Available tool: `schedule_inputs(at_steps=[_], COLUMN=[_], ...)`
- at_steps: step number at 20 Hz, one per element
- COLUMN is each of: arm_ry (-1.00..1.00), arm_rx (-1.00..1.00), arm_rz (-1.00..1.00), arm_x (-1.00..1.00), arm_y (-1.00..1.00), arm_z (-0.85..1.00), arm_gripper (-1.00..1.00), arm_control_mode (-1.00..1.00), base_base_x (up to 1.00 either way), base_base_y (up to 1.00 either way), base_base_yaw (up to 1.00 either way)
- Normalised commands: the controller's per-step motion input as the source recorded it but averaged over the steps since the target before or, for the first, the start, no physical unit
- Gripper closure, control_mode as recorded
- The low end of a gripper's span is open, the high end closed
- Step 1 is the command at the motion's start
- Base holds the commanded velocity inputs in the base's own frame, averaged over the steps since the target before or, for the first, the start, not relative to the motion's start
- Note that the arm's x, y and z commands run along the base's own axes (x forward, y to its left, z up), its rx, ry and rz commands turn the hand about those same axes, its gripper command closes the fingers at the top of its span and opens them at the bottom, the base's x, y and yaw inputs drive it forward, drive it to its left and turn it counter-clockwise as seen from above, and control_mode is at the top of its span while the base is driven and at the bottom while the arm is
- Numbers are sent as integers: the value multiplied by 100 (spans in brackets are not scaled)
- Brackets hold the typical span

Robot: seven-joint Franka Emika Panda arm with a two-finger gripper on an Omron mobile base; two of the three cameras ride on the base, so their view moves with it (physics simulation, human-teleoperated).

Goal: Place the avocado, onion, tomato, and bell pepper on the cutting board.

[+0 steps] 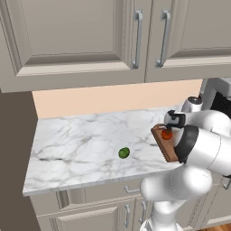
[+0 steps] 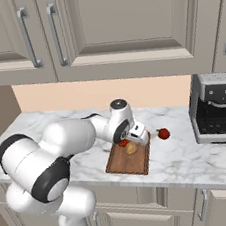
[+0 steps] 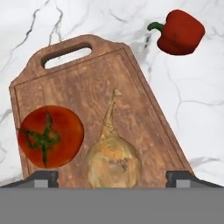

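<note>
While the onion sits on the cutting board, just beside the tomato, the gripper hangs right above it w/ both fingertips spread wide either side, clenching nothing. Onion looks released; the step in hand is prob. letting go and backing off. To do it well: lift straight up, fingers kept apart, so neither tip nudges the bulb or rolls the tomato off.

Onion: tan-yellow, papery skin, thin pointed stem tip aimed toward the board's handle slot. Tomato: round, red-orange, dark green stem star on top. Board: reddish-brown wood, darker rim, lying flat on the white marble counter.

Bell pepper: red, green stem, on the counter near the board's handle end, not touching. Avocado: small, glossy dark green, well apart to the board's left, near the counter's front edge. Two veg placed, two left.
</note>
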Motion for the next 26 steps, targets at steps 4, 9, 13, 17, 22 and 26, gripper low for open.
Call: schedule_inputs(at_steps=[4, 9, 13, 17, 22, 26], arm_ry=[10, 3, 0, -3, 0, -3], arm_rx=[0, 1, 5, 3, 0, 0], arm_rz=[-3, -3, 0, 0, 0, 0], arm_x=[37, 26, 20, 6, 1, 7], arm_y=[-48, -64, -62, -39, -1, 0], arm_z=[22, 5, 0, 0, 0, -10], arm_gripper=[-100, -100, -100, -100, -100, -100], arm_control_mode=[-100, -100, -100, -100, -100, -100], base_base_x=[0, 0, 0, 0, 0, 0], base_base_y=[0, 0, 0, 0, 0, 0], base_base_yaw=[0, 0, 0, 0, 0, 0])
